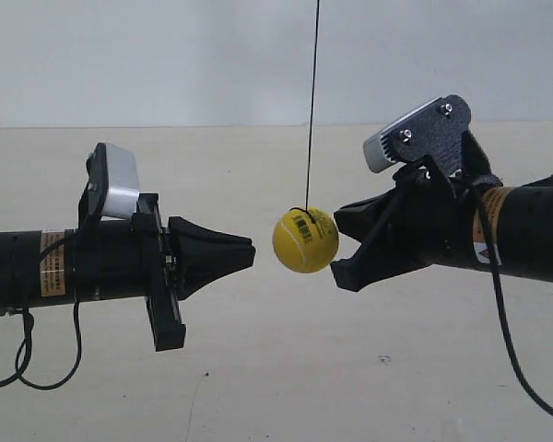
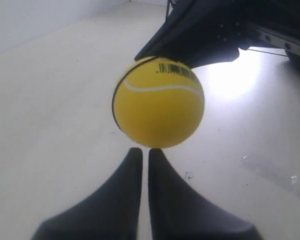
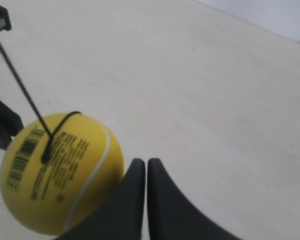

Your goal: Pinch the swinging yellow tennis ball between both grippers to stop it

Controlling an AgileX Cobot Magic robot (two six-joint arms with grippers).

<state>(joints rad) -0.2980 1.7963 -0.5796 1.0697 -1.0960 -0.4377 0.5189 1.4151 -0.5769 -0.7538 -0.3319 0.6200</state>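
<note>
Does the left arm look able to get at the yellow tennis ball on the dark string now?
Likely yes: the left gripper, shut, points at the yellow tennis ball just ahead, with nothing between them.

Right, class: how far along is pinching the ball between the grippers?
Done: both grippers sit level with the ball, one each side; left gripper and right gripper have fingers shut. In hand: the pinch. The arm at the exterior view's right looks at the ball's edge; the arm at the exterior view's left shows a gap. Left: close that gap so both grippers press the ball.
</note>
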